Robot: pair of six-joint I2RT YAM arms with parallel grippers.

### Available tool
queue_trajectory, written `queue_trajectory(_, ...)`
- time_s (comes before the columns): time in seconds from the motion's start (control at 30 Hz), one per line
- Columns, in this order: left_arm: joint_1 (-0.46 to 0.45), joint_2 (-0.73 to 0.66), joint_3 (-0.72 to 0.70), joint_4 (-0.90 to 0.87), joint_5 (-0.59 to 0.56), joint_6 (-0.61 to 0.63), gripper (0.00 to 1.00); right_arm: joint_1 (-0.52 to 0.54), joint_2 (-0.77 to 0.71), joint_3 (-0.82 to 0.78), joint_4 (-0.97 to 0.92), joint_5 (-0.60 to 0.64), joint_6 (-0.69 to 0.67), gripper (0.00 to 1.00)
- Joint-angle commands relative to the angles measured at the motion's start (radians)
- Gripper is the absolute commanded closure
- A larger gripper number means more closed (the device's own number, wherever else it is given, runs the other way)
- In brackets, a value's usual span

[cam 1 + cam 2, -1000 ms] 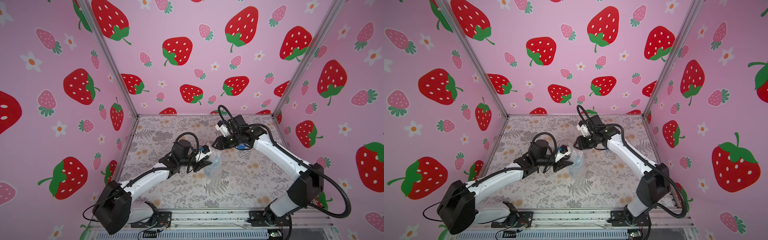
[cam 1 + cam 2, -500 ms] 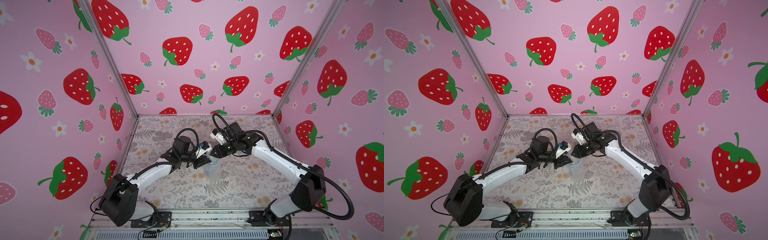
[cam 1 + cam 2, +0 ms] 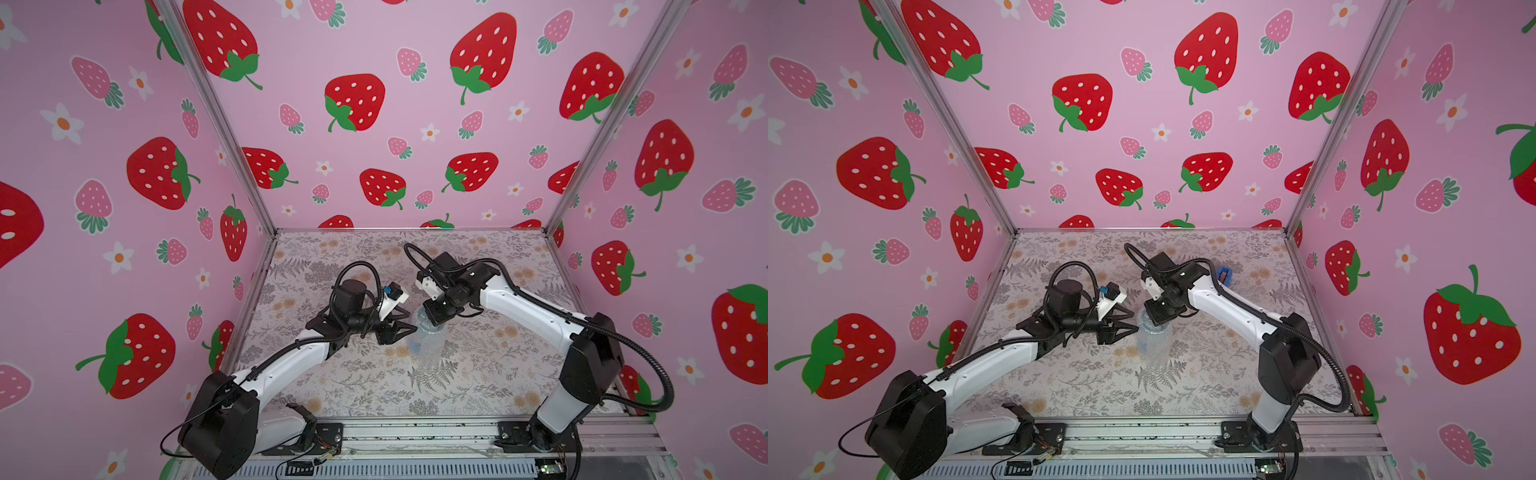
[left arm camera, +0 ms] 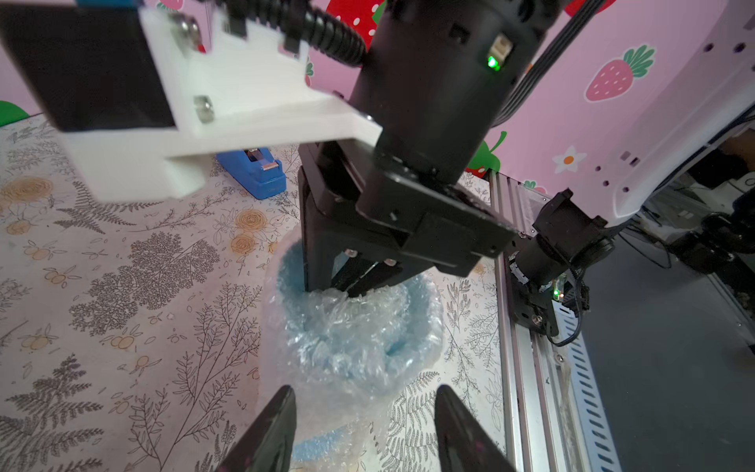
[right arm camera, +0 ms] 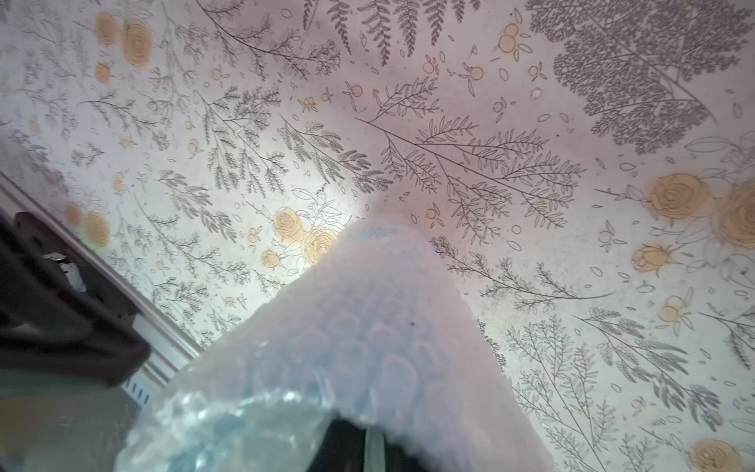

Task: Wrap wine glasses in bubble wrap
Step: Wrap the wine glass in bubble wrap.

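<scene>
The light-blue wine glass (image 3: 427,338) stands upright mid-table, rolled inside the clear bubble wrap (image 3: 424,359); both top views show it (image 3: 1152,345). My right gripper (image 3: 432,320) points down into the bundle's top, its jaws shut on wrap bunched in the cup's mouth. In the left wrist view the crumpled bubble wrap (image 4: 339,327) fills the blue rim (image 4: 425,323). My left gripper (image 4: 363,408) is open beside the bundle, fingers apart with the wrap's lower part between them, not touching. In the right wrist view the bubble wrap (image 5: 367,347) covers most of my right gripper (image 5: 369,449).
A dark blue tape dispenser (image 3: 1224,275) sits behind the right arm toward the back right, also in the left wrist view (image 4: 255,171). Pink strawberry walls close three sides. A metal rail (image 3: 415,432) runs along the front edge.
My right gripper came forward and down onto the top of the bundle and closed. My left gripper opened and released the side of the wrapped glass.
</scene>
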Motion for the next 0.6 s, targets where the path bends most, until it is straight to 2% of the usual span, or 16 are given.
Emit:
queue_trajectory(0.0,0.013,-0.006,-0.031,0.08,-0.007,-0.083,0.46,0.032,0.056,-0.001,-0.1,0.075,0.021,0.89)
queue_trajectory(0.23,0.019,-0.006,-0.058,0.142,-0.012,-0.127,0.45,0.091,0.122,0.024,-0.096,0.067,0.077,0.89)
queue_trajectory(0.57,0.016,-0.001,-0.052,0.198,-0.002,-0.181,0.41,0.091,0.065,0.121,-0.15,0.075,0.101,0.89)
